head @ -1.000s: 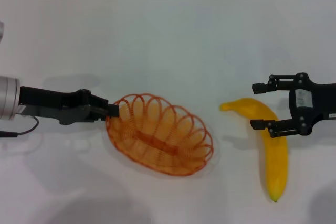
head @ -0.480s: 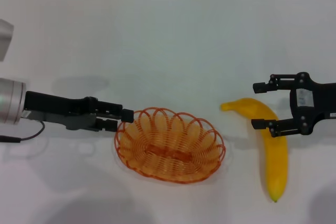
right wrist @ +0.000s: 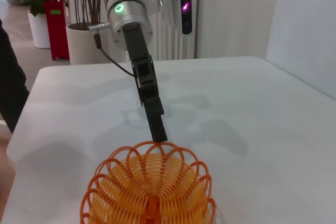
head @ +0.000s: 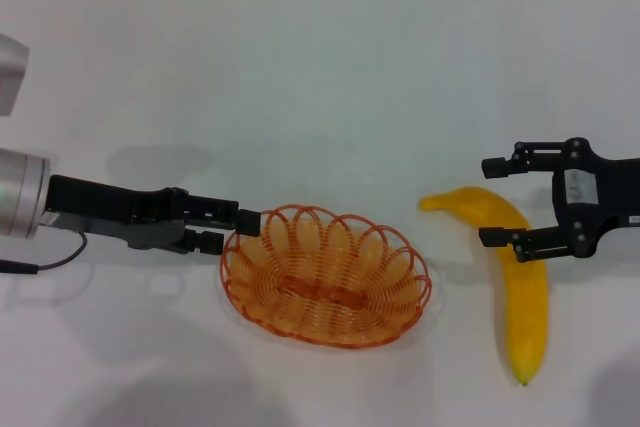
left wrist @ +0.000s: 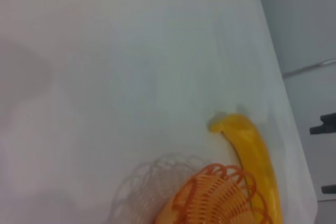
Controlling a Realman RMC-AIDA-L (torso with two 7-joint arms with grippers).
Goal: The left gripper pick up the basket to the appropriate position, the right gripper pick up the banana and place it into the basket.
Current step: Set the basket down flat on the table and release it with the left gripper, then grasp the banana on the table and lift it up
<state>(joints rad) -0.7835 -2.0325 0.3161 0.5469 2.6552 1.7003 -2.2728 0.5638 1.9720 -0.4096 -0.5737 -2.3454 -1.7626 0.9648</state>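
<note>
On the white table [head: 330, 77], near the front edge and slightly left of centre, sits the orange wire basket [head: 327, 275]. The left gripper [head: 243, 222] reaches in from the left, its fingers open wide at the basket's left rim loops. To the right of the basket, apart from it, lies the banana [head: 520, 287], its stem end pointing left and its long body curving toward the near edge. The right gripper [head: 498, 201] comes in from the right edge with its fingers spread wide, one on the far side of the banana's upper part and one over it, holding nothing. Potted plants [right wrist: 68, 19] stand beyond the table in the right wrist view
</note>
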